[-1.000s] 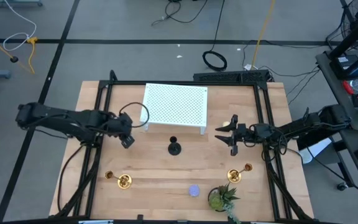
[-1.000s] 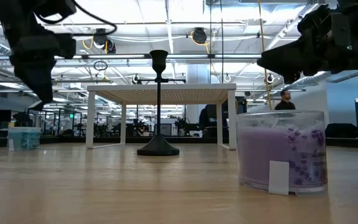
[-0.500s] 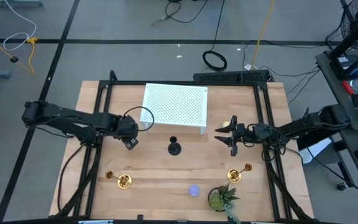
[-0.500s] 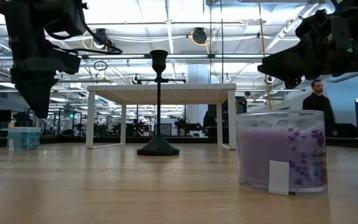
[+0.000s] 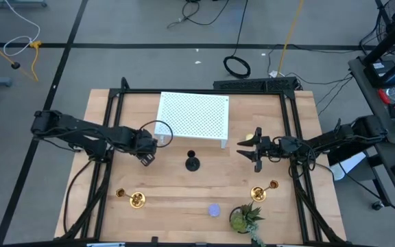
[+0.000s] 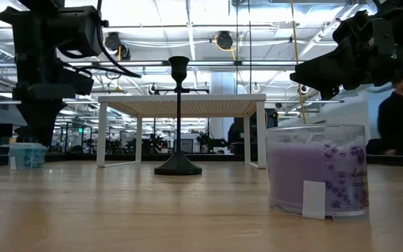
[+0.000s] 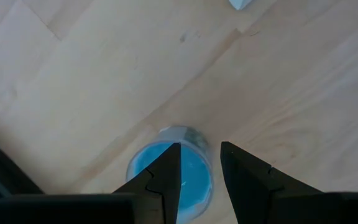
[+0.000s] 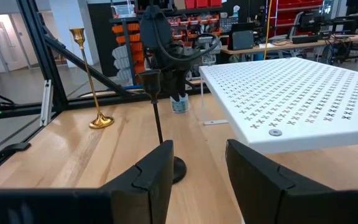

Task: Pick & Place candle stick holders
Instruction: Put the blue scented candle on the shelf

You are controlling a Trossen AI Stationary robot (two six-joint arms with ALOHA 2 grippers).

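The black candle stick holder (image 5: 193, 163) stands upright on its round base mid-table, in front of the white rack; it also shows in the low view (image 6: 178, 119) and the right wrist view (image 8: 157, 118). Two gold holders stand upright near the front, one left (image 5: 134, 199), one right (image 5: 259, 193). My left gripper (image 5: 147, 157) is open, pointing down over a small blue candle (image 7: 169, 173), touching nothing. My right gripper (image 5: 256, 152) is open and empty, right of the black holder, its fingers (image 8: 199, 152) pointing at it.
A white perforated rack (image 5: 193, 116) stands on legs at the table's far middle. A purple candle (image 5: 214, 210) and a small green plant (image 5: 242, 218) sit near the front edge. Black frame rails (image 5: 108, 137) run along both table sides. A person moves in the room behind.
My left gripper has gone a little toward the table's right edge and down, closer to the blue candle. My right gripper has kept still. A person in the background has walked to the right.
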